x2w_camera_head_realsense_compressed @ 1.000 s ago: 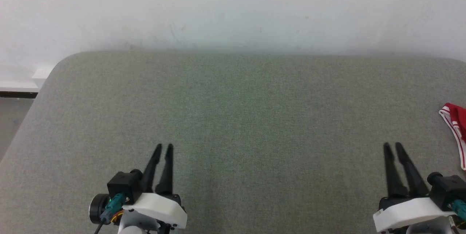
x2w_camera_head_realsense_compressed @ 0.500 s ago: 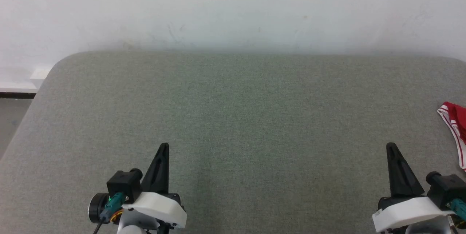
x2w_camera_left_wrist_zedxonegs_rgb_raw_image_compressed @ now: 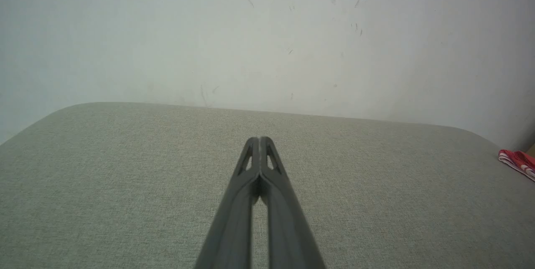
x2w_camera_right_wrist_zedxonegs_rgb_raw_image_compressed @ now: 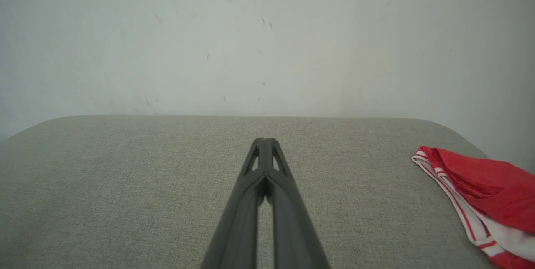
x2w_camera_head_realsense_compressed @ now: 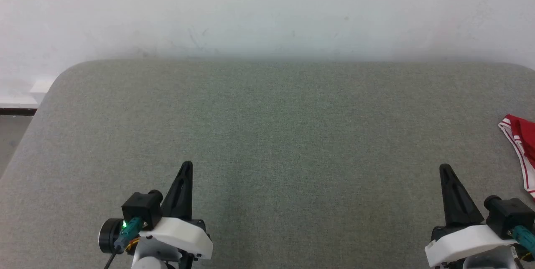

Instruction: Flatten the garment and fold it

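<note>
The garment (x2w_camera_head_realsense_compressed: 522,143), red with red-and-white striped trim, lies crumpled at the right edge of the grey table (x2w_camera_head_realsense_compressed: 267,114), partly cut off by the frame. The right wrist view shows the garment (x2w_camera_right_wrist_zedxonegs_rgb_raw_image_compressed: 480,193) to the right of my fingers, and it is a small red patch (x2w_camera_left_wrist_zedxonegs_rgb_raw_image_compressed: 518,161) far right in the left wrist view. My left gripper (x2w_camera_head_realsense_compressed: 187,165) hangs at the lower left, shut on nothing. My right gripper (x2w_camera_head_realsense_compressed: 444,167) stands at the lower right, shut and empty, a short way left of the cloth. Both close-ups show the left gripper (x2w_camera_left_wrist_zedxonegs_rgb_raw_image_compressed: 260,140) and right gripper (x2w_camera_right_wrist_zedxonegs_rgb_raw_image_compressed: 264,141) with fingers pressed together.
A white wall (x2w_camera_head_realsense_compressed: 267,9) rises directly behind the table's far edge. The table's rounded left corner drops off to a floor strip (x2w_camera_head_realsense_compressed: 12,131) at the far left.
Both grippers closed from slightly open to fully shut. The head camera drifted a little, shifting the whole picture.
</note>
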Robot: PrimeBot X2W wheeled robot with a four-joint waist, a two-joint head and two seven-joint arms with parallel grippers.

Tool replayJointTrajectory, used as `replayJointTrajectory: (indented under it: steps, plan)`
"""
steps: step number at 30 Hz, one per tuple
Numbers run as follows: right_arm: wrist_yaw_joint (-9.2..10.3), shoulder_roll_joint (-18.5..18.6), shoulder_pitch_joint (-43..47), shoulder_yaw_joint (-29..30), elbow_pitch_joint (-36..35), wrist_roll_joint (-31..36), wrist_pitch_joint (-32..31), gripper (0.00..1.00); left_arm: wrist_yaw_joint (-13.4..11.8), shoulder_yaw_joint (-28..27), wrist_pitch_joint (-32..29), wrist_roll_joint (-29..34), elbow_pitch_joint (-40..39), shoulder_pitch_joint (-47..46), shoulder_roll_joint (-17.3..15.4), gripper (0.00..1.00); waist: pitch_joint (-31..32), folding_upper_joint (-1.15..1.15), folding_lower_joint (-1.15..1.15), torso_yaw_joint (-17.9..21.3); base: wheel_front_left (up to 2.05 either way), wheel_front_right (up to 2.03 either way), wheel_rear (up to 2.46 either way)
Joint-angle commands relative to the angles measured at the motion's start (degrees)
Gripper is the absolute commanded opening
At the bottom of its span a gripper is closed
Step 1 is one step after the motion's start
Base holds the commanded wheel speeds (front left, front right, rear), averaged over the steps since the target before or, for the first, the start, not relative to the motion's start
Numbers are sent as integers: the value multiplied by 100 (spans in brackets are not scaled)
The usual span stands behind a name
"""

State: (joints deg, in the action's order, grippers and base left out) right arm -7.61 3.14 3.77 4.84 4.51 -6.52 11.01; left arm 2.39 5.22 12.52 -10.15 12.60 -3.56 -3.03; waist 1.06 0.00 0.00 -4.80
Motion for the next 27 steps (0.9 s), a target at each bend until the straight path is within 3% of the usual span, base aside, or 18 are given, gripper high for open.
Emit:
replayJointTrajectory:
  steps: [1, 27]
  plan:
    - [2, -4, -59, -30, -33, 30, -46, 0, -41, -32, -44, 56, -53, 62, 3, 0, -1, 0, 0, 5, 0, 0, 0]
    - [5, -10, -139, -144, -139, 186, -312, 0, -91, -156, -348, 297, -357, 136, 6, 0, -28, 0, 0, 125, 0, 0, 0]
